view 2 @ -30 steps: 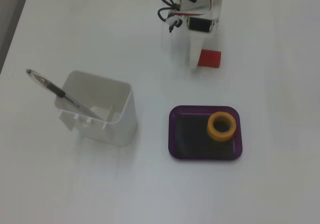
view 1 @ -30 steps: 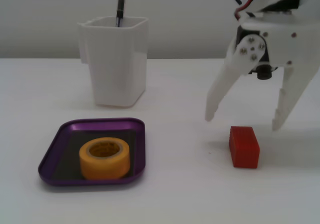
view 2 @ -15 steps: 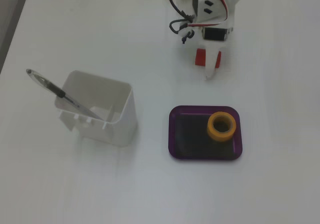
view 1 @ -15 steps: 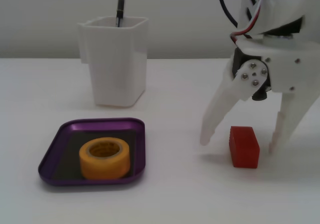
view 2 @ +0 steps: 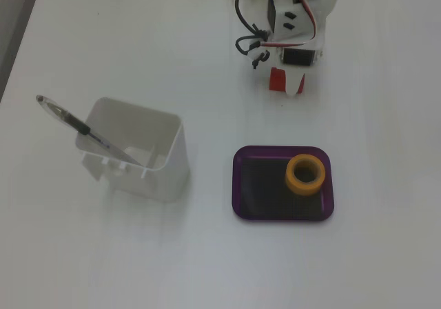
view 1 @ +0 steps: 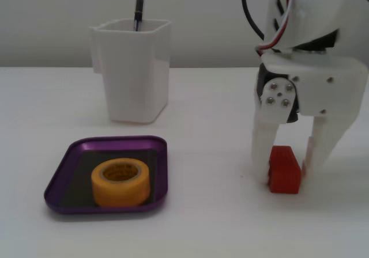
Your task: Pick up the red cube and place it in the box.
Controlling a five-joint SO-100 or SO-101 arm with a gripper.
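Observation:
The red cube (view 1: 285,170) rests on the white table at the right of a fixed view, and shows partly under the arm in another fixed view (view 2: 277,79). My white gripper (view 1: 286,174) comes straight down over it, with one finger against each side of the cube; it also shows in the view from above (view 2: 284,85). The box (view 1: 57,182) is a shallow purple tray at lower left, well clear of the gripper. From above, the box (view 2: 238,185) lies below the arm.
A yellow tape roll (view 1: 120,182) lies in the box, in its right half as seen from above (view 2: 306,174). A tall white square cup (view 1: 135,79) holding a pen (view 1: 138,7) stands behind the box. From above, the cup (view 2: 169,161) is left of it.

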